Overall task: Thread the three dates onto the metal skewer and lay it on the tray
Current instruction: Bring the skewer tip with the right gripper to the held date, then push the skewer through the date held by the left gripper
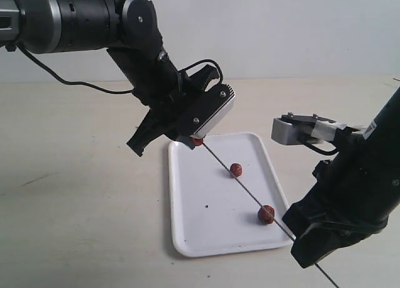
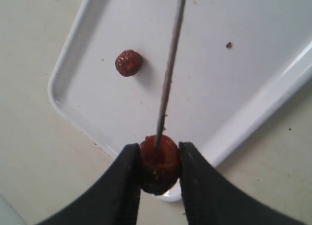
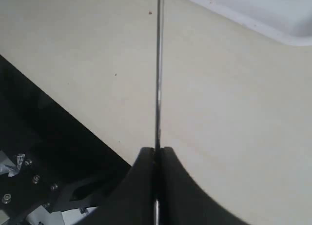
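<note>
The left claw [image 2: 159, 154] pinches one date [image 2: 158, 169] from both sides, up in the air over a corner of the tray [image 1: 194, 225]. The tip of the metal skewer [image 2: 168, 83] is poked into the middle of that date. The right claw [image 3: 156, 154] is squeezed shut on the other end of the skewer, out past the tray's edge, so the rod slants over the tray without touching it. I think the job now is to push this date onto the rod. To do it well, the rod should go straight through the middle. If it goes off to one side, the date may split or pop out. The two claws should move slowly along the line of the rod, and the right claw must hold tight so the thin rod does not slip or bend. A second date [image 2: 128, 62] lies loose on the tray, just beside the rod and not on it. A third date [image 1: 267, 214] sits further along, right by the rod, and I cannot tell if it is on the rod or only under it. The dates are small, round, wrinkly and dark red-brown, and they look soft and a bit sticky. The skewer is very thin, straight, grey and hard. The tray is flat, white and smooth, with round corners, a low rim and a tiny crumb [image 2: 228, 45] on it. The table [image 1: 75, 175] is pale and plain.
</note>
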Controlling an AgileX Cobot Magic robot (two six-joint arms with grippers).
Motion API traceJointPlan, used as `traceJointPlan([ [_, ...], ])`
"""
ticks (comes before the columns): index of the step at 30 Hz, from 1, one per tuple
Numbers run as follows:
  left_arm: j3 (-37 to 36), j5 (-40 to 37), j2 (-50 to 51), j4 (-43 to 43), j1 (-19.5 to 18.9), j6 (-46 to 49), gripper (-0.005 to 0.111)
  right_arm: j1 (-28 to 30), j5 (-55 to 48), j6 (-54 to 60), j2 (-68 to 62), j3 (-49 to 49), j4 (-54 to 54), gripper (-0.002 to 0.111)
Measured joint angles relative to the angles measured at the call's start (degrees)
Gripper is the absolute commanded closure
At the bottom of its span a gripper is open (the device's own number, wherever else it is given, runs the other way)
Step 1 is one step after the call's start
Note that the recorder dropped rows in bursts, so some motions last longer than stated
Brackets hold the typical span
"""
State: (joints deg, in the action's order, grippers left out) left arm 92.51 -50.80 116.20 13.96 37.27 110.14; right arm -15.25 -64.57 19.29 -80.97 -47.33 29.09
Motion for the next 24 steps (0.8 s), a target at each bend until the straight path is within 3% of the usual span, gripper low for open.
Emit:
traceJointPlan([
  [11,0.00,0.12,0.00,-0.14,0.00,0.21,0.078,0.00,0.84,1.44,-3.73,-0.57,1.93,0.108],
  [17,0.00,0.48,0.00,-0.49,-0.16,0.44,0.078,0.00,-0.01,1.22,-3.94,-7.50,1.55,0.108],
  [24,0.00,0.28,0.00,0.64,-0.16,0.67,0.078,0.00,2.62,1.20,-9.02,-9.09,2.71,0.108],
])
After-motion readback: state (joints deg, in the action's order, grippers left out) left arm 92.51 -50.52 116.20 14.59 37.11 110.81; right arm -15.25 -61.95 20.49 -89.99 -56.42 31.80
